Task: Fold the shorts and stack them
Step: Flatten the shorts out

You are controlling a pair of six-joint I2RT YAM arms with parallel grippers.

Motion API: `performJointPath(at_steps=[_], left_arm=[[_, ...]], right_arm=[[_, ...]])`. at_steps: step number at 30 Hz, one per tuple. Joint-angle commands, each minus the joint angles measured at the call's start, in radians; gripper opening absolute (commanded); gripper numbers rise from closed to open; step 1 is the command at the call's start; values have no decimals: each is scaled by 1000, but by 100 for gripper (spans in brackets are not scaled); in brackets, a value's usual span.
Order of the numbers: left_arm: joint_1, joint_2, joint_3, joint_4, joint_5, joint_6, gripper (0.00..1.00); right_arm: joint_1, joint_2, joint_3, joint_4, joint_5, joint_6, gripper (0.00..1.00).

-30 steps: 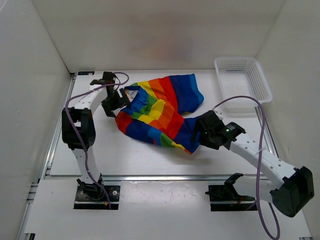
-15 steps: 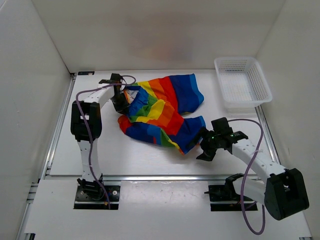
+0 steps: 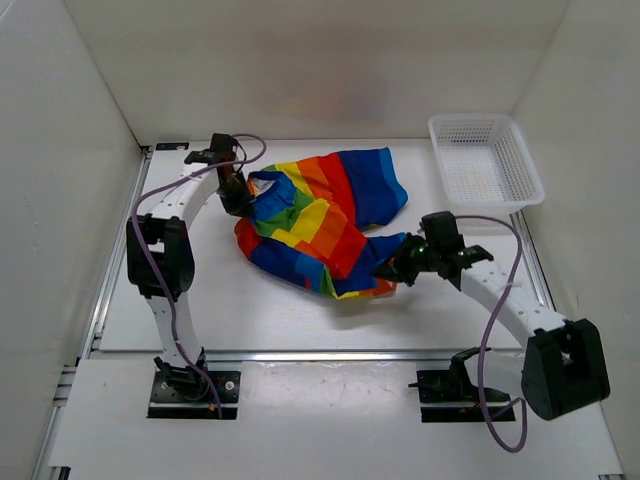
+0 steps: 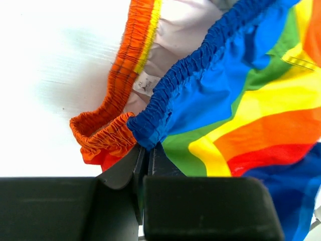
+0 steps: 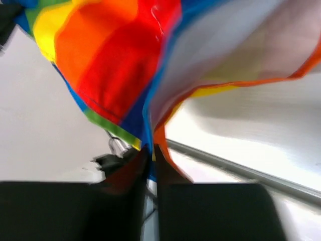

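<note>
The rainbow-striped shorts lie crumpled in the middle of the table. My left gripper is shut on their gathered waistband at the left end; in the left wrist view the blue and orange elastic is pinched between the closed fingers. My right gripper is shut on the hem of the right leg and holds that corner lifted off the table. The right wrist view is blurred and shows the striped cloth hanging up from the pinched edge.
A white mesh basket stands at the back right corner. White walls close the table on the left, back and right. A metal rail runs along the near edge in front of the arm bases.
Both grippers have closed on the shorts, the left on the waistband first. The right arm swung in and lifted the leg hem, pulling the cloth's lower right corner up.
</note>
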Motion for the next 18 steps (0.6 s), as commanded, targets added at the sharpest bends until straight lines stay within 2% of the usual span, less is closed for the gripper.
performJointPath(at_steps=[1, 3, 4, 6, 7, 8, 11, 13, 15, 16, 17, 18], left_arm=[[-3, -76, 67, -13, 23, -5, 10], [-3, -66, 125, -39, 35, -15, 10], [-3, -48, 209, -53, 35, -24, 10], [-3, -2, 323, -90, 75, -24, 10], [-3, 13, 448, -139, 84, -35, 10], [-3, 25, 508, -158, 103, -47, 10], [-3, 12, 657, -187, 114, -70, 10], [-3, -37, 647, -187, 100, -83, 10], [-3, -161, 504, -129, 72, -83, 10], [-3, -215, 421, -101, 62, -83, 10], [-3, -335, 221, -71, 52, -95, 10], [-3, -399, 113, -20, 10, -112, 10]], right_arm=[[-46, 82, 172, 18, -24, -76, 0], [-98, 156, 267, -9, -10, -125, 0], [-121, 182, 380, -22, -10, -148, 0], [-196, 255, 503, -49, 1, -201, 0], [-219, 276, 563, -59, -16, -211, 0], [-239, 303, 673, -68, -28, -220, 0], [-279, 303, 802, -115, -10, -283, 0], [-279, 284, 865, -148, 15, -385, 0], [-270, 224, 841, -186, 39, -442, 0], [-270, 193, 763, -186, 48, -468, 0], [-256, 125, 710, -195, 65, -513, 0], [-244, 86, 647, -204, 79, -530, 0]])
